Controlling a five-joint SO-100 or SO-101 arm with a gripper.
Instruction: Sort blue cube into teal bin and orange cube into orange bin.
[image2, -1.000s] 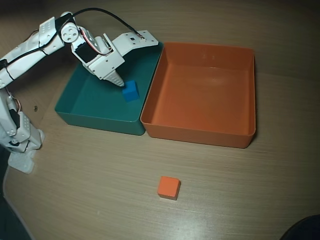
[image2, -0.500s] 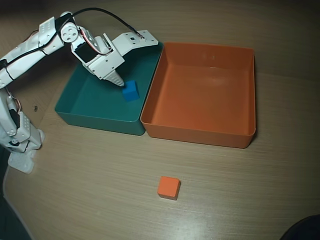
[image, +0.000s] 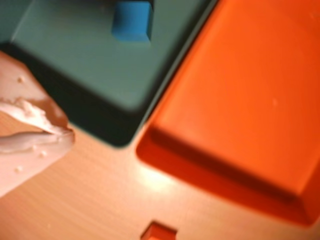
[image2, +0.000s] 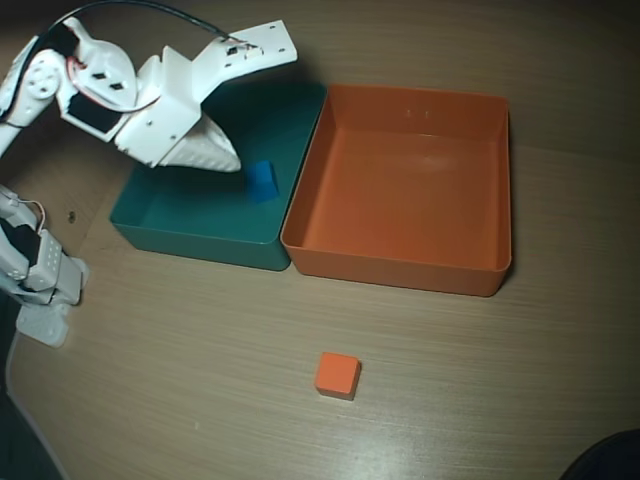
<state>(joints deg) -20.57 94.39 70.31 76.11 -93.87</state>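
Hovering over the teal bin (image2: 160, 205), the gripper (image2: 232, 160) holds nothing; its fingers are closed. The blue cube (image2: 262, 181) lies inside, near the bin's right wall, edges slightly skewed. The orange bin (image2: 400, 262) touches the teal bin's right side. The orange cube (image2: 337, 375) sits on open bench (image2: 200, 390), well below both.

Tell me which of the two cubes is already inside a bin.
The blue cube: it sits on the floor of the teal bin. The orange cube lies out on the bare table, in front of the empty orange bin.
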